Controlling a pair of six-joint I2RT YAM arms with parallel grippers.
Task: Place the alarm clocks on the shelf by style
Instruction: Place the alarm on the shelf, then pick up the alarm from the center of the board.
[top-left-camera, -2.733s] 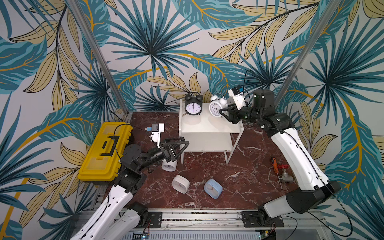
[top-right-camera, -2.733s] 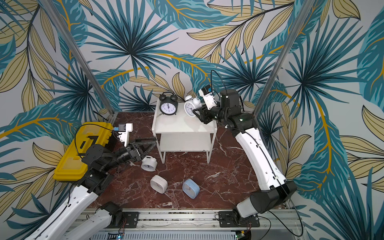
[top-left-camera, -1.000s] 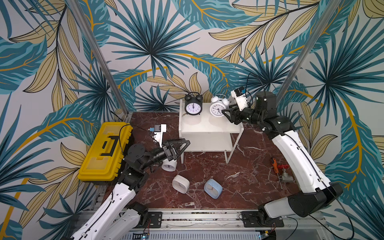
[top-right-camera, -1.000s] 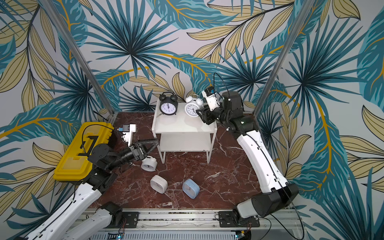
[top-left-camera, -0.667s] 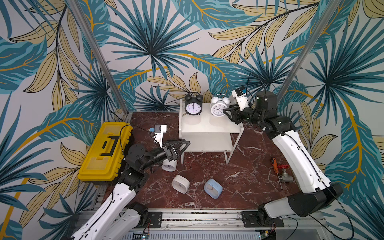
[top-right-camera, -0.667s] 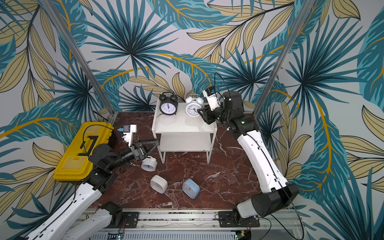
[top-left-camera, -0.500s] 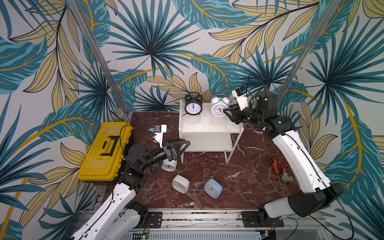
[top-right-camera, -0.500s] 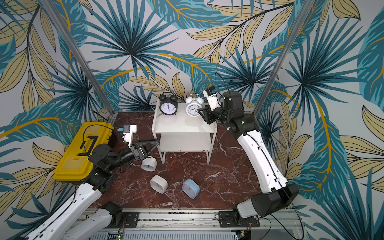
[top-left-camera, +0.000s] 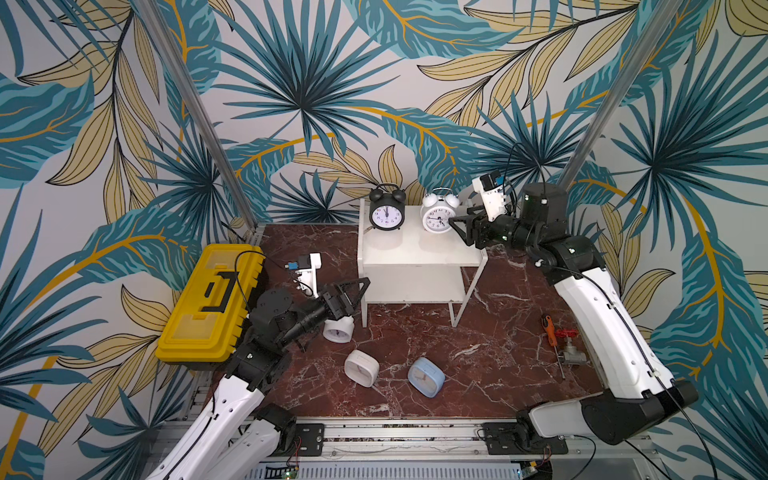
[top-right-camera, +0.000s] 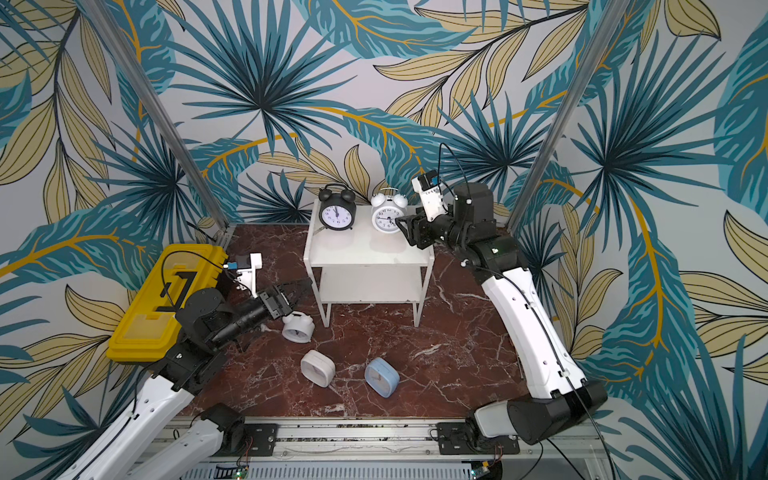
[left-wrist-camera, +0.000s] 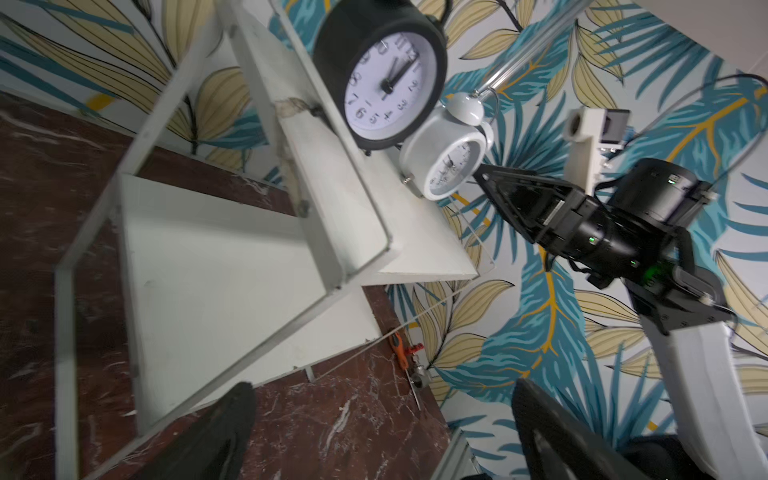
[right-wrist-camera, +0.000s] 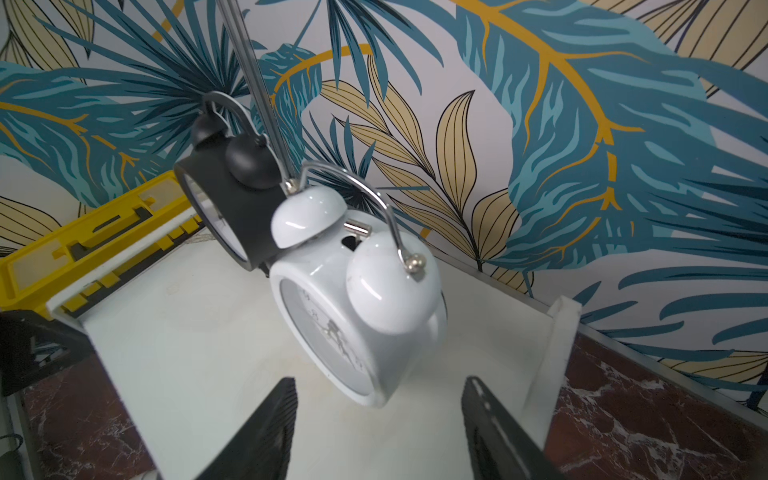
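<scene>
White twin-bell clock (top-left-camera: 436, 215) upright on shelf (top-left-camera: 415, 259); left fingers (left-wrist-camera: 208, 440) apart, right fingers (right-wrist-camera: 257, 440) apart.

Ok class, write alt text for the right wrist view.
A white twin-bell clock stands on the shelf top, the open right gripper flanking it without touching. A black clock stands beside it, a yellow toolbox beyond.

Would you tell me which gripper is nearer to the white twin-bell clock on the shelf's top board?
Right. The right gripper sits open just beside the white clock; the left gripper is down by the shelf's front leg.
</scene>
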